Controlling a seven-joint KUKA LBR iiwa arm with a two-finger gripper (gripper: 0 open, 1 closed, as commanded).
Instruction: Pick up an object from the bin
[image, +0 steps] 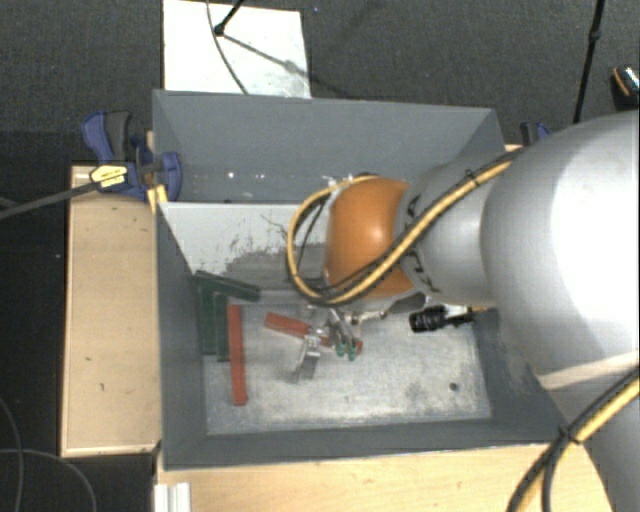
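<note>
Over the middle of a grey metal bin (330, 150), the arm's gripper (318, 352) hangs low, close to the floor.
Just to the left of it lies a short orange-red piece (283, 324), and a small green item (350, 348) sits at its right side. Whether the gripper is parted or clenched cannot be told. Further left, a dark green L-shaped bracket (215, 310) lies beside a long red stick (237, 360).

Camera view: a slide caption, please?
KUKA arm down in the grey bin, near a small red piece; red stick and green bracket at left.
</note>
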